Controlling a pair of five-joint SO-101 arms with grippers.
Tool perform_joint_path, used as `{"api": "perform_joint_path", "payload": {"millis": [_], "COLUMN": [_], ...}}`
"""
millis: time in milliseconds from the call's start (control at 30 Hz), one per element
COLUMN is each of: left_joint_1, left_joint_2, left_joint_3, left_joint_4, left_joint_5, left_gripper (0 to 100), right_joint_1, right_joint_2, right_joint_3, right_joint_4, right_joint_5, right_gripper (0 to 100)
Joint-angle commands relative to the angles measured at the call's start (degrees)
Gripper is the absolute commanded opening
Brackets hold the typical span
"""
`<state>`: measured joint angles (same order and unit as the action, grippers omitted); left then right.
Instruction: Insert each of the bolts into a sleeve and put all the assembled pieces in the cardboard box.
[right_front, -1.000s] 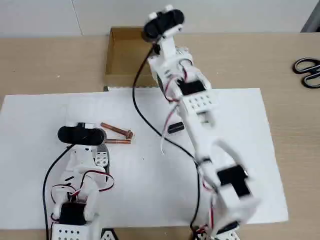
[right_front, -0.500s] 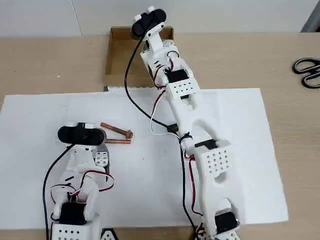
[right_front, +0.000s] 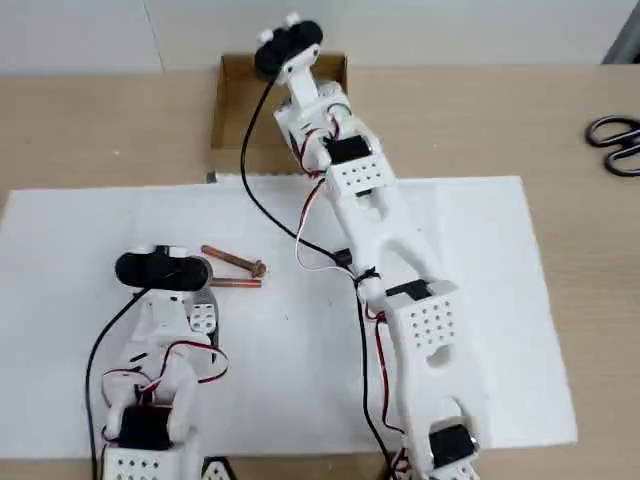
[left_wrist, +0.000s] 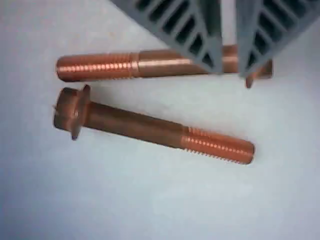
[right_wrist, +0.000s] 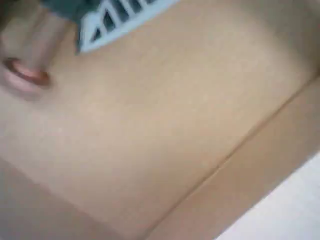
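Note:
Two copper bolts lie side by side on the white paper, one above the other. In the left wrist view the flanged bolt lies free and the second bolt runs under my left gripper, which is shut and holds nothing. That gripper rests at the bolts' left end. My right arm stretches over the cardboard box. Inside the box, my right gripper is shut on a copper bolt with its flanged head sticking out, just above the floor.
Black scissors lie on the wooden table at the far right. The box wall rises beside the held piece. The right arm's links and cables cross the middle of the paper.
The right arm has swung left and reached further over the box, bringing its gripper down inside. The left arm and the two bolts have stayed put.

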<state>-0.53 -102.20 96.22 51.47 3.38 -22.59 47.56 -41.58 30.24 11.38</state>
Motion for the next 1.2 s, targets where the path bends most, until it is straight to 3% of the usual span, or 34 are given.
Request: {"api": "perform_joint_path", "payload": {"millis": [0,933,1167], "left_joint_1": [-0.5,-0.5,-1.4], "left_joint_2": [-0.4,-0.4,-0.4], "left_joint_3": [-0.2,-0.2,-0.2], "left_joint_4": [-1.5,-1.5,-1.5], "left_joint_5": [0.1,0.1,0.1], "left_gripper": [1,1,1], "right_joint_1": [-0.3,-0.1,0.9], "right_joint_2": [-1.6,-30.3,-34.6], "right_joint_3": [-3.1,-3.1,-1.5], "right_joint_4": [1.8,64.9,66.6], "right_joint_5": [0.5,0.4,-4.7], "right_gripper": [18.0,18.0,18.0]}}
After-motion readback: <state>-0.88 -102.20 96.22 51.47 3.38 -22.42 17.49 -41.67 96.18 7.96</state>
